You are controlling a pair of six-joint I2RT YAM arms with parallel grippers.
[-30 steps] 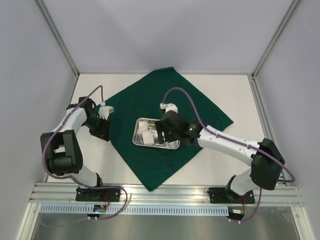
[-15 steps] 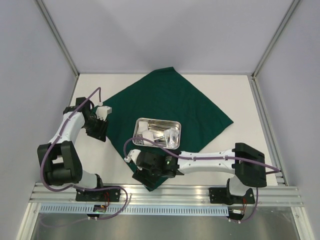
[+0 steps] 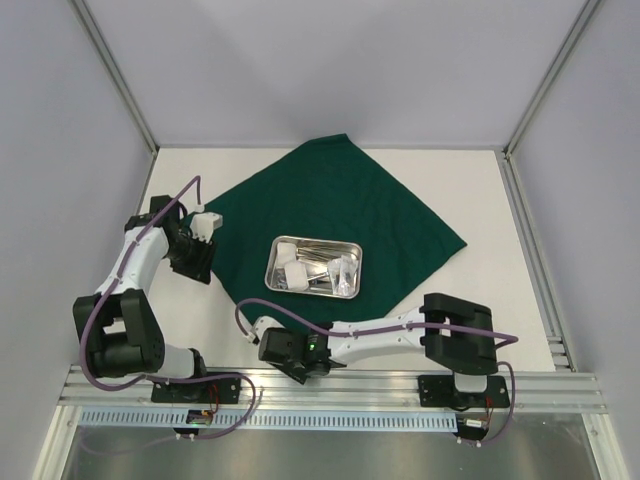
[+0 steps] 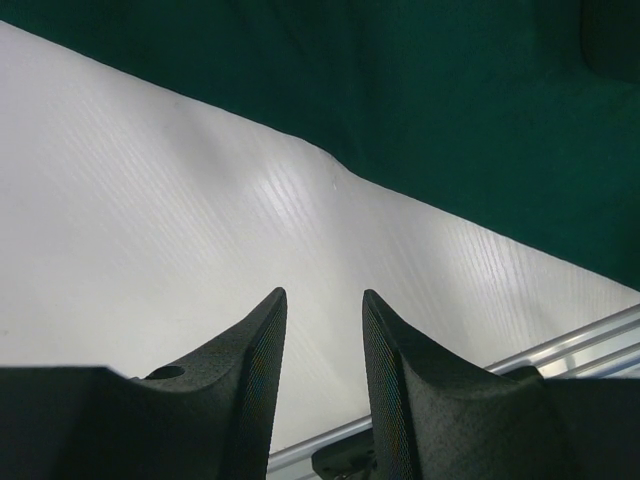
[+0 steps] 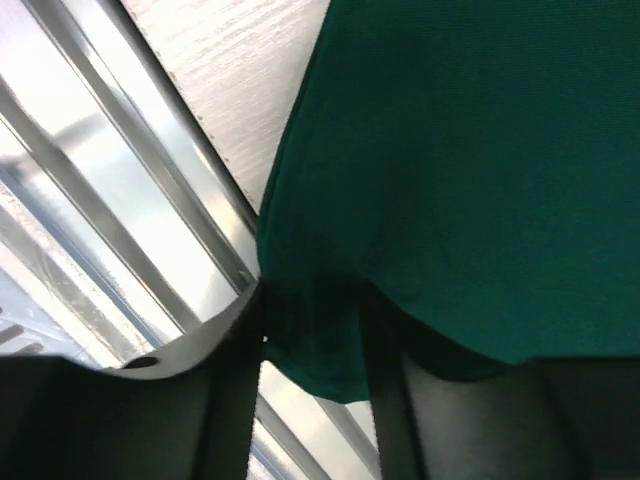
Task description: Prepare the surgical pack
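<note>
Top view: a dark green square cloth (image 3: pixel 370 200) lies diamond-wise on the white table (image 3: pixel 500 200), a small shiny steel tray (image 3: pixel 315 240) at its centre. The right gripper (image 3: pixel 288 358) sits at the cloth's corner by the table's near edge; the left gripper (image 3: pixel 197 265) hangs beside its left corner.

Left wrist: fingers (image 4: pixel 255 380) slightly parted over bare table, holding nothing.

Right wrist: fingers (image 5: pixel 225 400) flank the fabric corner; a firm pinch cannot be confirmed. Best to seat the tip fully before folding it trayward.
</note>
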